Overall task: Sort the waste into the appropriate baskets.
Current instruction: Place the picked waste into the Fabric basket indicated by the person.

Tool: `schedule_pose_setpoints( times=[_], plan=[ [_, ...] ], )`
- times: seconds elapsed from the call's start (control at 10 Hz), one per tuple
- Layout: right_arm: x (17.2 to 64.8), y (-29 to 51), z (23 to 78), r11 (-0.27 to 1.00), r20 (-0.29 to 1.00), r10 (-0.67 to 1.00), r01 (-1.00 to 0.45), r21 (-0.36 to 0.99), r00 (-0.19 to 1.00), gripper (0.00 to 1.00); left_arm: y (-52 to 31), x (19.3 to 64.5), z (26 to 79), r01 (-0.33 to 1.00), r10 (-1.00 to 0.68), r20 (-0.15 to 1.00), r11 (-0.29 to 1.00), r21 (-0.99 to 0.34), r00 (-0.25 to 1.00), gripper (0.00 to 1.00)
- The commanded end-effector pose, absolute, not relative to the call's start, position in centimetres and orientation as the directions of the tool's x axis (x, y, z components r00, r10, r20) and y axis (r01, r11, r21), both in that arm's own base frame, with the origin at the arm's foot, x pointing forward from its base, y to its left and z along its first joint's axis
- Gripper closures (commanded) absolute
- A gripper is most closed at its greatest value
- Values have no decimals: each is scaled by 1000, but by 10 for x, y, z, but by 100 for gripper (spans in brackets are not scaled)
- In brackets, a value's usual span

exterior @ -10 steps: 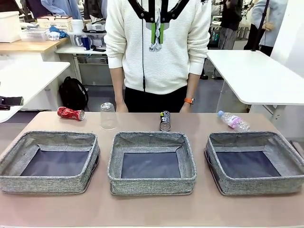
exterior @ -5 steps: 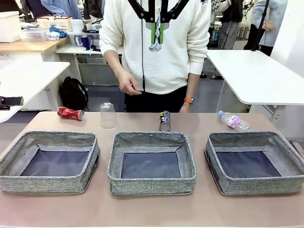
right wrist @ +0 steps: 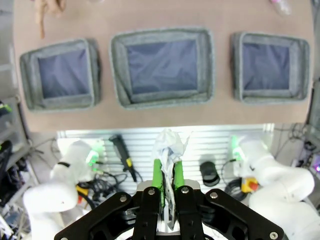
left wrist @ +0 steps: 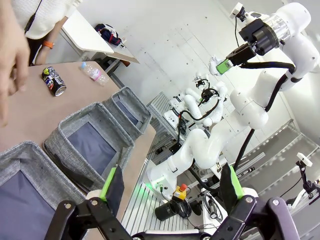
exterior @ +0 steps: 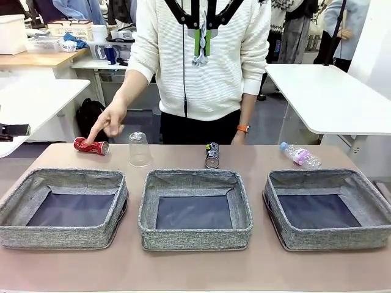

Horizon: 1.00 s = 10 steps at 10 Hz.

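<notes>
Three grey baskets sit in a row: left (exterior: 61, 235), middle (exterior: 195, 238), right (exterior: 333, 238). Behind them lie a red crushed can (exterior: 91, 146), an upturned clear cup (exterior: 139, 149), a dark printed can (exterior: 212, 155) and a clear bottle (exterior: 300, 155). The person's hand (exterior: 107, 124) points down at the red can. High above the table my right gripper (right wrist: 168, 175) is shut on a white crumpled paper ball (right wrist: 169, 146), also seen at the top of the front view as the paper ball (exterior: 200, 56). My left gripper (left wrist: 171, 186) stands open, holding nothing, off the table's side.
The person stands at the far edge behind the dark can. White tables flank the scene on both sides. A bare strip of tabletop runs in front of the baskets.
The person's hand has come out from the body and swung down to point at the red can. Neither gripper nor any piece of waste has moved.
</notes>
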State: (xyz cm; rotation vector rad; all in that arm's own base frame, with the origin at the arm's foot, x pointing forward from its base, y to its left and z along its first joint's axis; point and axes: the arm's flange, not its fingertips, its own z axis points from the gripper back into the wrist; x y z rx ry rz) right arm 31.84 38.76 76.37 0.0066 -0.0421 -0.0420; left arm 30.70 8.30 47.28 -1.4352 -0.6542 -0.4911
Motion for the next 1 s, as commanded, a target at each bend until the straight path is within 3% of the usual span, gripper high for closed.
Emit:
schedule_pose_setpoints(
  times=[0.0,0.5,0.7,0.9],
  plan=[
    [317,388,765,999,45,-42,42,7,998,92,81,308,475,687,88,691,74,-723,718,0],
    [316,387,763,999,47,-41,40,18,998,92,83,307,473,668,76,674,88,-739,735,0],
    [313,404,728,988,85,121,-128,84,989,92,97,303,460,608,-146,599,340,-718,788,0],
    [328,446,662,933,58,316,-321,163,947,92,152,299,456,537,-107,558,466,-703,823,0]
  ],
)
